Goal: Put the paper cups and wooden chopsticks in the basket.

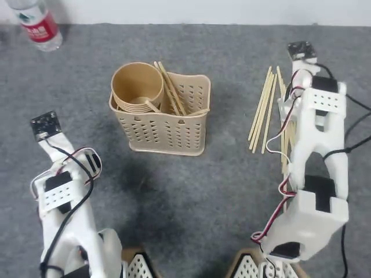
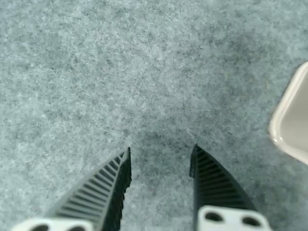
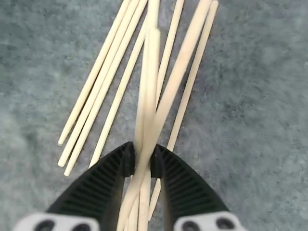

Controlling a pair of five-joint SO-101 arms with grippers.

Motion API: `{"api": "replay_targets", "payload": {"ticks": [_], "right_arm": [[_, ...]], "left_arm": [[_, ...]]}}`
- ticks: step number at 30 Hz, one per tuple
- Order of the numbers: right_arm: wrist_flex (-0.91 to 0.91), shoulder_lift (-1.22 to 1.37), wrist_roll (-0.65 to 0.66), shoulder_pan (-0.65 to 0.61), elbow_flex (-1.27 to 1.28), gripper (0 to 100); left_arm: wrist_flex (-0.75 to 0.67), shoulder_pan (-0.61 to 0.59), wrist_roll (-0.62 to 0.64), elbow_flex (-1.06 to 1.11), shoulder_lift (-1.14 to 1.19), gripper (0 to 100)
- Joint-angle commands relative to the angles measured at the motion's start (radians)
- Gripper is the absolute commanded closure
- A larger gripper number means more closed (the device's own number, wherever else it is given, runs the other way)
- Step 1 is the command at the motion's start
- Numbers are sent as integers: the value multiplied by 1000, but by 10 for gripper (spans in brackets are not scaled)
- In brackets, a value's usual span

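The wooden chopsticks [image 3: 111,91] lie fanned out on the grey mat [image 1: 191,197] on my right side, well apart from the basket [image 1: 168,132]. My right gripper [image 3: 142,161] is over the middle of that pile. Its two black fingers are pressed in on a couple of the sticks, which cross each other just past the fingertips. The pinched sticks are lifted off the mat. The rest of the pile spreads loose beside them. From above, my right arm [image 1: 319,133] lies along the pile and covers part of it.

The paper cups [image 1: 137,87] are nested in one stack, standing upright in the left half of the basket. Other chopsticks [image 1: 171,88] lean beside the stack inside the basket, their tips rising above the rim.

My left gripper [image 2: 161,159] hangs over bare mat with its fingers spread apart and nothing between them. A corner of the basket [image 2: 291,120] shows just beside it.

A plastic bottle [image 1: 37,24] lies at the far left edge of the mat.
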Motion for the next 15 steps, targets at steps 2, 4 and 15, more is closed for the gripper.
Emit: {"api": "replay_targets", "payload": {"ticks": [2,4,15], "right_arm": [[-44,39,49,-13,-6,934],[-41,47,51,-12,-15,868],[-62,56,63,13,-55,868]], "left_arm": [[-17,8,8,-5,-6,808],[-17,8,8,-5,-6,808],[-18,8,8,-5,-6,808]]}}
